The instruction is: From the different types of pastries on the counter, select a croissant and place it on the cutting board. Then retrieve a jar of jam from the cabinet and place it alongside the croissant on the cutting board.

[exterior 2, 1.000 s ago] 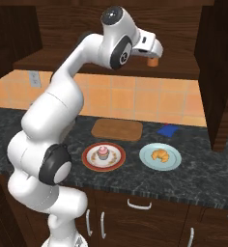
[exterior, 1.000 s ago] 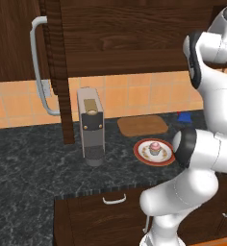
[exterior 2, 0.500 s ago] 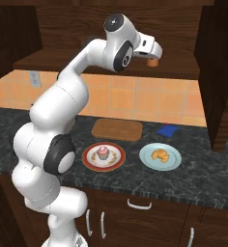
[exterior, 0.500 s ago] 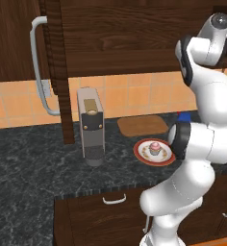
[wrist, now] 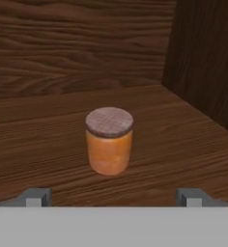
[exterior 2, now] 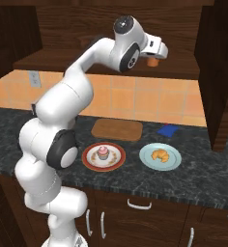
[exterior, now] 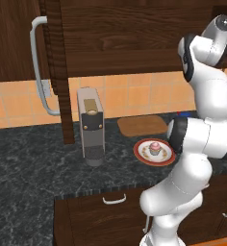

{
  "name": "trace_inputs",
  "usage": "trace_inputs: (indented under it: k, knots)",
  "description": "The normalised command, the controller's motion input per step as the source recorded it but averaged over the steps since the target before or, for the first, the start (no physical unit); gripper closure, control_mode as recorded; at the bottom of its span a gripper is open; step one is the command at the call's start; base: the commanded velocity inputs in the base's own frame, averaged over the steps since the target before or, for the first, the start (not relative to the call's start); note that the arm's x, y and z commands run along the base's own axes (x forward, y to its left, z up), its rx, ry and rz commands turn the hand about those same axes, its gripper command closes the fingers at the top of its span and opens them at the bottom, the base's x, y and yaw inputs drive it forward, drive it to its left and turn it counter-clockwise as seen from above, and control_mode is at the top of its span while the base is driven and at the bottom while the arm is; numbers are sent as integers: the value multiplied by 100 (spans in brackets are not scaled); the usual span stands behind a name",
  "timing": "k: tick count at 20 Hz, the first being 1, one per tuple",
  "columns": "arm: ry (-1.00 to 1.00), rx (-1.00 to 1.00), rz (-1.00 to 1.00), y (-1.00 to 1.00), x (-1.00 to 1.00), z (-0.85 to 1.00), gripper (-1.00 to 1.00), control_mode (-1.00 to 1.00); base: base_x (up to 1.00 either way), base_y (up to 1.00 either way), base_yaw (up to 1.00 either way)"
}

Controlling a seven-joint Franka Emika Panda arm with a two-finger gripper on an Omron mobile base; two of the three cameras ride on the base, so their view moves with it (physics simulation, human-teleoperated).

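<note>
An orange jar of jam (wrist: 109,140) with a brownish lid stands upright on the wooden shelf of the open cabinet (exterior 2: 53,61). My gripper (wrist: 113,198) is open just short of the jar, one fingertip on either side, touching nothing. From the right base view my gripper (exterior 2: 160,51) is up at the shelf beside the jar (exterior 2: 153,61). On the counter (exterior 2: 203,169) the croissant (exterior 2: 160,155) lies on a pale blue plate (exterior 2: 146,158). The wooden cutting board (exterior 2: 117,129) behind it is bare. The board (exterior: 143,125) also appears in the left base view.
A pink-frosted cupcake (exterior 2: 103,153) sits on a red-rimmed plate (exterior 2: 89,161) left of the croissant. A grey coffee machine (exterior: 90,126) stands further left. The cabinet doors (exterior: 55,72) (exterior 2: 217,72) hang open on both sides. A small blue object (exterior 2: 168,130) lies by the wall.
The arm has turned and carried the hand a little further along the shelf toward the jar. The jaws have stayed open.
</note>
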Motion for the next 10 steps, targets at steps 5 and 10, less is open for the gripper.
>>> trace_inputs:
  k: [5, 10]
  knots:
    - [0, 0, 0, 0, 41, 0, -100, -100, 0, 0, 0]
    - [0, 0, 5, -23, 15, 0, -100, -100, 0, 0, 0]
